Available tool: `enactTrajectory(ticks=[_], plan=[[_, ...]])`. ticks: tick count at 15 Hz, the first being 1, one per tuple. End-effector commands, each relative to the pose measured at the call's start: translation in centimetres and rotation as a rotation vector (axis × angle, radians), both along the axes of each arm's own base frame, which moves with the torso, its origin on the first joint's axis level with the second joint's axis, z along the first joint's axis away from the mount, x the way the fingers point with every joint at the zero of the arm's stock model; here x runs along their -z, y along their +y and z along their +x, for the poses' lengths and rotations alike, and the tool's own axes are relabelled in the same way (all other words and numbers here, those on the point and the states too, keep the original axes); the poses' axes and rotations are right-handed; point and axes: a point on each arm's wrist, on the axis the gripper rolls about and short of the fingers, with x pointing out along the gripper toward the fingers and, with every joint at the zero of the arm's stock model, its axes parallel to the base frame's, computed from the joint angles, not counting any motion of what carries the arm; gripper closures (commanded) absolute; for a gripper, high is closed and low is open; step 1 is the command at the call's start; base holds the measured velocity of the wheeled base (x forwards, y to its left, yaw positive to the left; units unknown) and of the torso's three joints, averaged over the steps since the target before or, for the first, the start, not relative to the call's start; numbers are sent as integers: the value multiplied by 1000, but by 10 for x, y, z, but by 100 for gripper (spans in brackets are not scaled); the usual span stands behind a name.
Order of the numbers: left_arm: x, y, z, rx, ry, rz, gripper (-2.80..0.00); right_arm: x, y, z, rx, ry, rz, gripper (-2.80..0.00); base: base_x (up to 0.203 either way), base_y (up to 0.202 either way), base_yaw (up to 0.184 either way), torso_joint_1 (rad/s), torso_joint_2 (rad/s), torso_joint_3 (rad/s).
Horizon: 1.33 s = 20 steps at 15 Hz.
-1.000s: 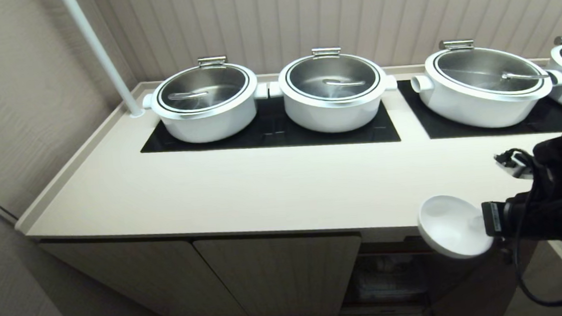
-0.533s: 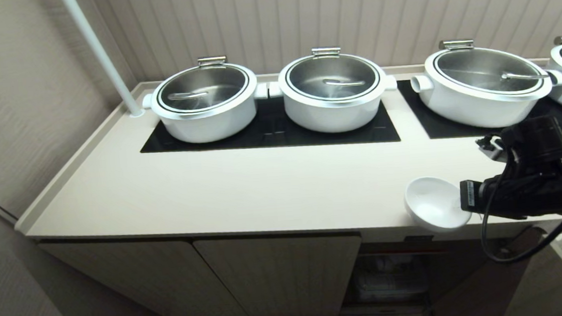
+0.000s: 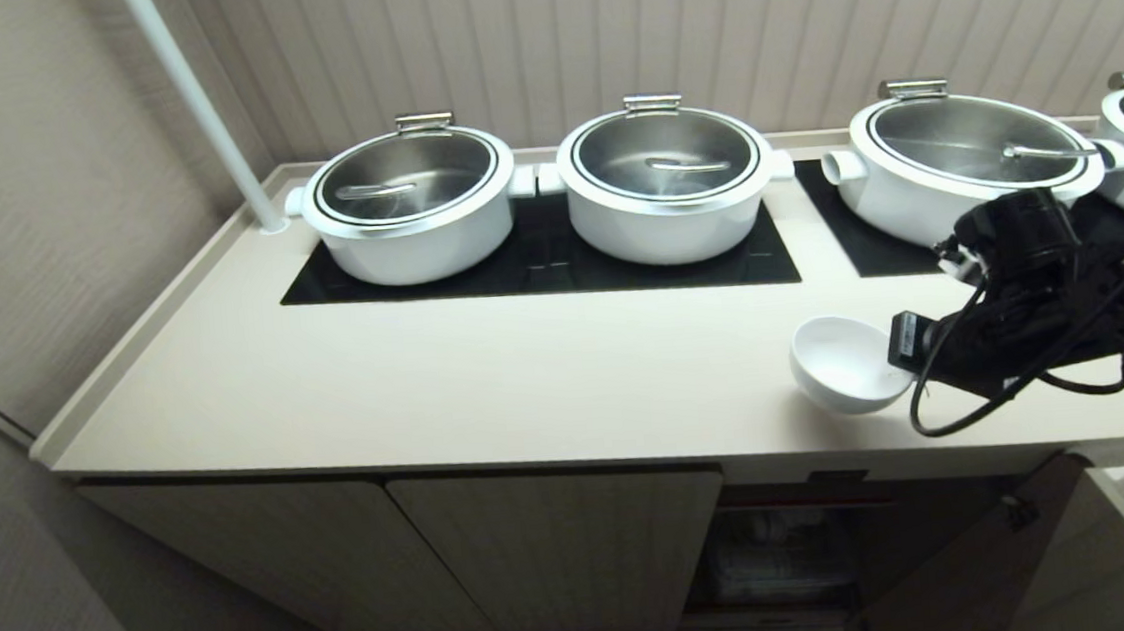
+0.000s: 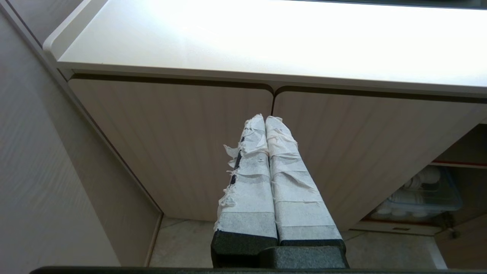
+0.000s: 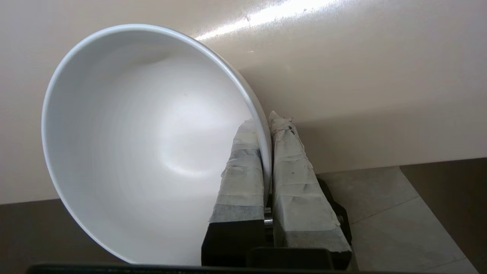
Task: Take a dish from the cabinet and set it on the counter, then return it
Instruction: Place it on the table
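The right gripper [image 5: 266,131] pinched the rim of the dish [image 3: 845,363], one taped finger inside the bowl and the other outside its wall, jaws pressed together on the thin ceramic. The dish sat tilted over the counter [image 3: 487,382], near the front edge toward the right end — whether its foot touched the surface could not be told. The arm reached in from the right, its black cable looping down just over the counter's front edge. Ahead of the dish, toward the back edge, the black glass panels [image 3: 538,267] carried the white pots [image 3: 664,182] in a row, the nearest of them close behind the wrist. To the left of the dish a broad bare stretch of counter ran to the raised rim at the left edge, where a white pole [image 3: 200,108] rose from the back-left corner. Below, the cabinet [image 3: 560,546] showed two closed ribbed doors on the left and an open compartment under the dish, its door [image 3: 953,566] swung outward. The left gripper [image 4: 265,121] hung low before the closed doors — its taped fingers pressed together, holding nothing.
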Motion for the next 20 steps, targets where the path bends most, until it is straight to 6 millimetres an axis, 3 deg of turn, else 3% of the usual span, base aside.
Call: enactTrajectory(ticks=[1, 8, 20], plan=[[0, 0, 0, -1, -1, -1, 0, 4, 0, 21, 46, 11, -32, 0, 0, 0, 0, 0, 0, 0], [0, 0, 0, -1, -2, -1, 0, 2, 2, 59, 114, 15, -40, 0, 0, 0, 0, 0, 0, 0], [0, 0, 0, -1, -2, -1, 0, 6, 2, 61, 155, 30, -2, 0, 0, 0, 0, 0, 0, 0]])
